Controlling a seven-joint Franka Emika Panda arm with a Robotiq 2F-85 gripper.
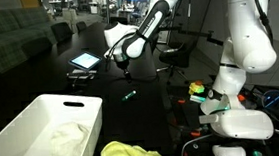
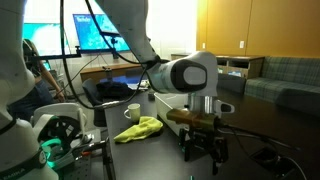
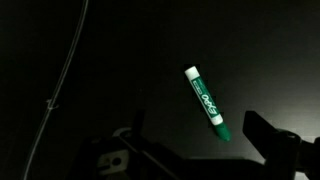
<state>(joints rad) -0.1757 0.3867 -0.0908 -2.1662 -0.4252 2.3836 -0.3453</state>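
I have the gripper [image 1: 121,57] hanging over the black table [image 1: 44,80], just above the middle of an exterior view. Its jaws are spread wide with nothing between them. In the wrist view the two fingers [image 3: 272,143] come in at the bottom corners, far apart.

The green dry-erase marker [image 3: 207,103] lies flat on the table, right of centre in the wrist view. It is tilted, with the white end toward the upper left and the green cap toward the lower right. Neither finger touches it. In an exterior view the marker [image 1: 129,93] is a small green streak at the centre of the frame, below the gripper.

A thin cable [image 3: 65,70] runs down the left side of the wrist view, well apart from the marker. A lit tablet [image 1: 84,61] sits on the table left of the gripper. At the lower left stands a white bin [image 1: 14,138] with a pale cloth [image 1: 66,140] inside. A yellow cloth [image 1: 125,154] lies crumpled at the bottom centre. In an exterior view a white mug [image 2: 132,111] stands just behind that cloth.
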